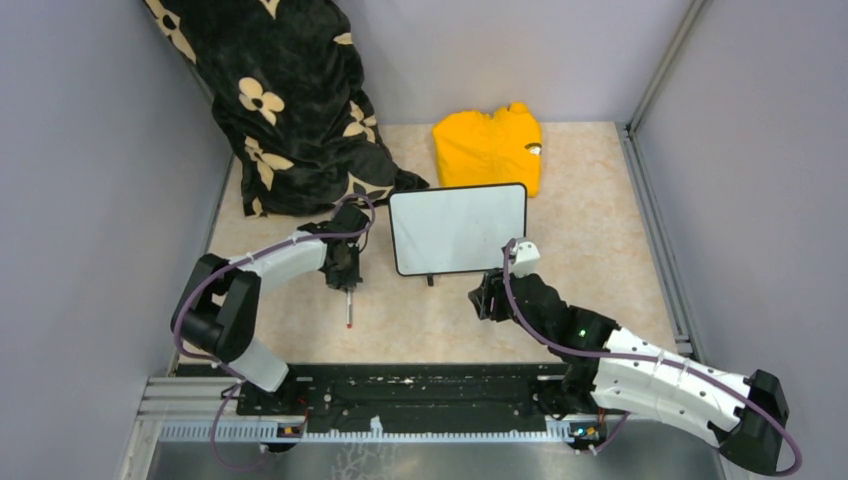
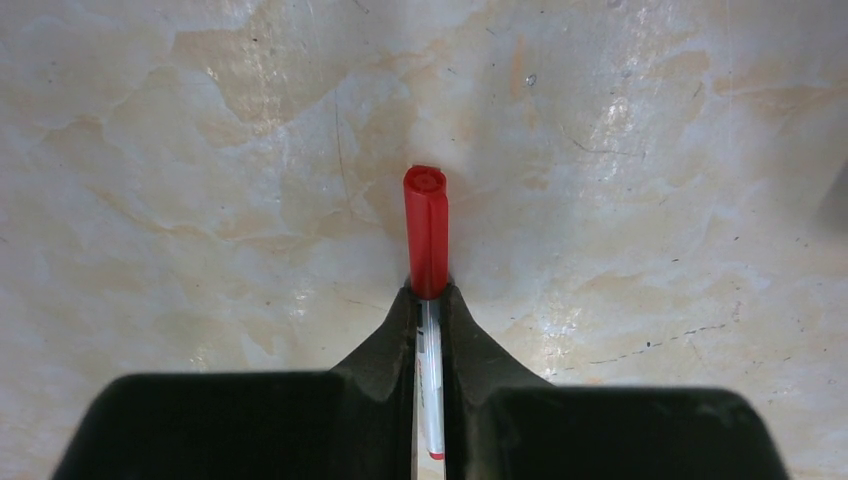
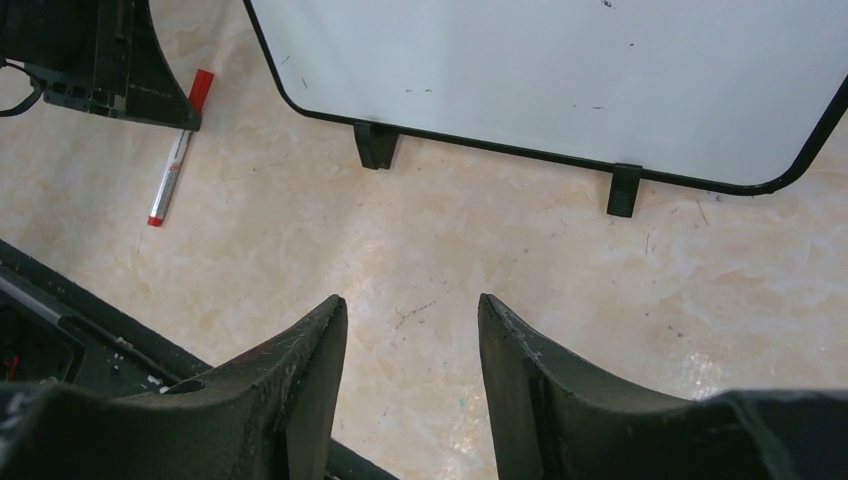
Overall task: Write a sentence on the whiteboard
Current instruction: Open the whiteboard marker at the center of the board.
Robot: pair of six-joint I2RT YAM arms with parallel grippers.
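Left gripper (image 2: 428, 292) clamped on a slim white marker pen (image 2: 426, 225) with a red cap, gripping where the cap meets the barrel. Cap pokes out past the fingertips, and the barrel runs back toward the arm bases, low over the beige marbled tabletop (image 1: 600, 250).

Right gripper (image 3: 412, 305) half open, nothing between the fingers, hovering just on the near side of the small black-rimmed whiteboard (image 1: 458, 228) and its two black feet (image 3: 376, 145).

Whiteboard sits mid-table, face white with faint specks, left gripper just off its left edge. Its far edge meets a crumpled yellow garment (image 1: 490, 148). Black blanket (image 1: 290, 100) with cream flowers heaped far left.
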